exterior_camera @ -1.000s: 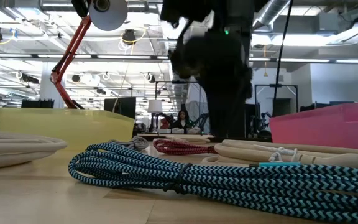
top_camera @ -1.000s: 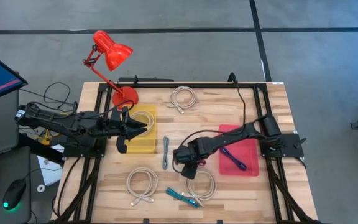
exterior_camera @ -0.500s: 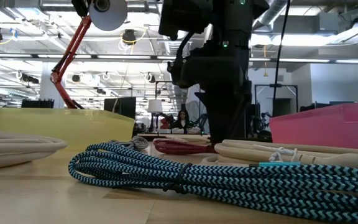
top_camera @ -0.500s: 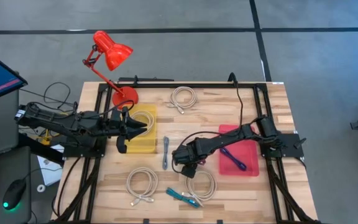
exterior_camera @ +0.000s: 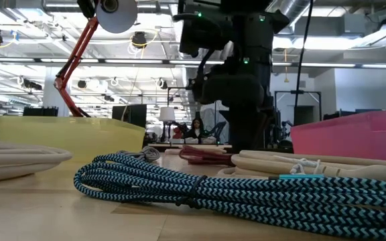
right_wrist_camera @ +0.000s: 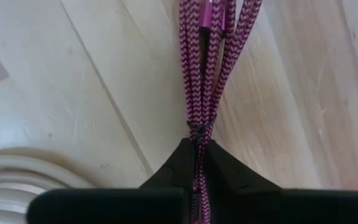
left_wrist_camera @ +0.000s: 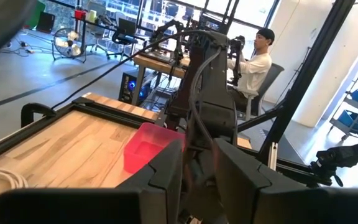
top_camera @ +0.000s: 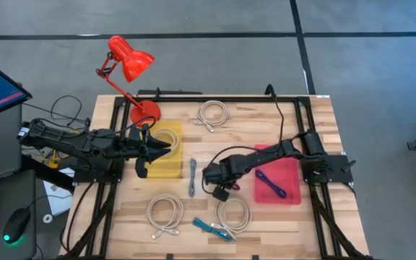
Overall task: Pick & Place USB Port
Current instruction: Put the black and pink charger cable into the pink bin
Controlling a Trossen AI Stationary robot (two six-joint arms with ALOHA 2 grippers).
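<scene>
A magenta braided USB cable (right_wrist_camera: 202, 74), bundled into several strands, lies on the wooden table (top_camera: 266, 119) left of the pink bin (top_camera: 291, 193). In the low view it shows as a red bundle (exterior_camera: 203, 155). My right gripper (top_camera: 214, 178) points down over it and is shut on it. A purple cable (top_camera: 271, 184) lies in the pink bin. My left gripper (top_camera: 166, 144) hangs level above the yellow bin (top_camera: 168, 165), its fingers (left_wrist_camera: 166, 180) a little apart with nothing between them. My right gripper pinches the bundle's strands (right_wrist_camera: 197, 127) between its two fingers, next to a small tie that binds them. The fingers come from above, pointing down, and lie across the bundle. The rest of the bundle, with its magenta plug (right_wrist_camera: 204, 15), lies on the table.
White cable coils (top_camera: 235, 214) lie at the far middle (top_camera: 213, 113), near left (top_camera: 165, 214) and close beside my right gripper. A grey-blue cable (top_camera: 192, 177) and a teal one (top_camera: 211, 228) lie nearby. A red desk lamp (top_camera: 128, 61) stands at the far left corner.
My right gripper has sunk toward the table and shifted a little toward the far edge, coming down on the magenta cable bundle and taking hold of it. The bundle's strands look drawn closer together in the low view.
</scene>
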